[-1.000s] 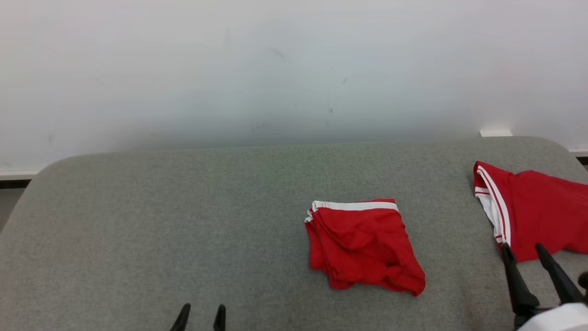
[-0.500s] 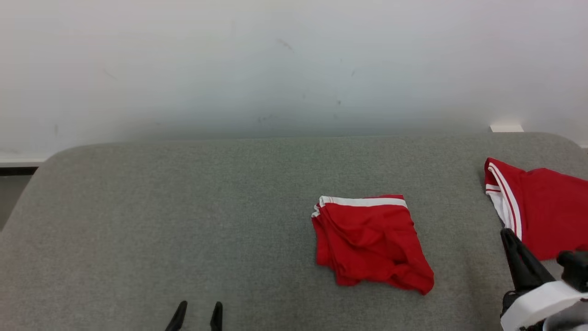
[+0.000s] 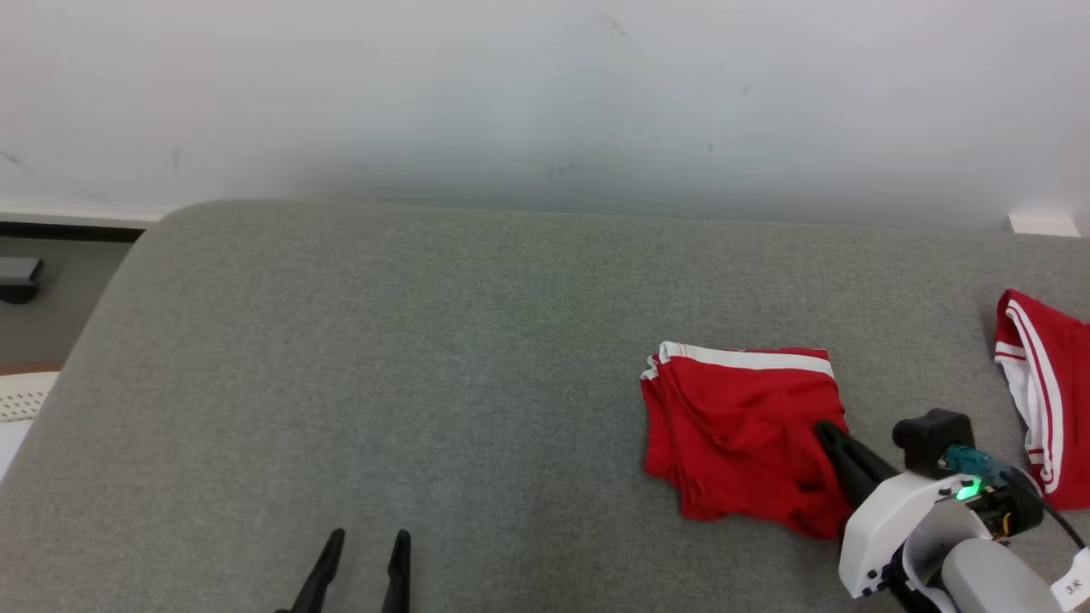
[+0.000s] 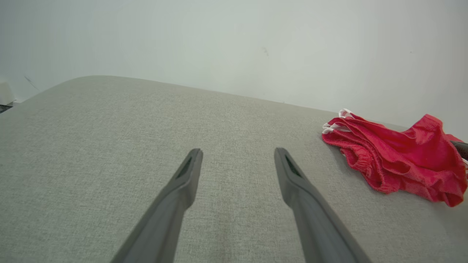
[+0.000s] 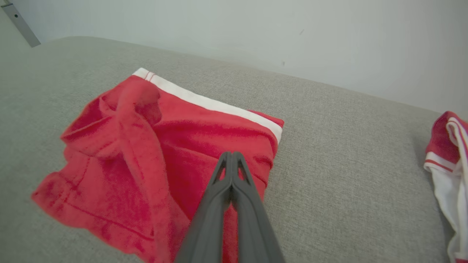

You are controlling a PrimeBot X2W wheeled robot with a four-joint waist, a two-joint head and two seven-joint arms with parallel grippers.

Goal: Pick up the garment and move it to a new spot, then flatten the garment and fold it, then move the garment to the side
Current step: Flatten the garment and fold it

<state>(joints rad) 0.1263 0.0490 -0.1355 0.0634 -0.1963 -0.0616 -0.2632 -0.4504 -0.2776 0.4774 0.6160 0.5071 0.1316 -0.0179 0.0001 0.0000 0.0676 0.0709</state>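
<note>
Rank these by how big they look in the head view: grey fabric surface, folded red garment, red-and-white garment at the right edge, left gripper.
1. grey fabric surface
2. folded red garment
3. red-and-white garment, cut off by the frame edge, so its rank is unsure
4. left gripper, just its fingertips in frame

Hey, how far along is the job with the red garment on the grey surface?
Done: the red garment lies folded in a compact stack on the grey surface. In hand: the right gripper, shut, sits over its right edge, no cloth visibly pinched; the left gripper is open. Left: moving the fold aside.
</note>
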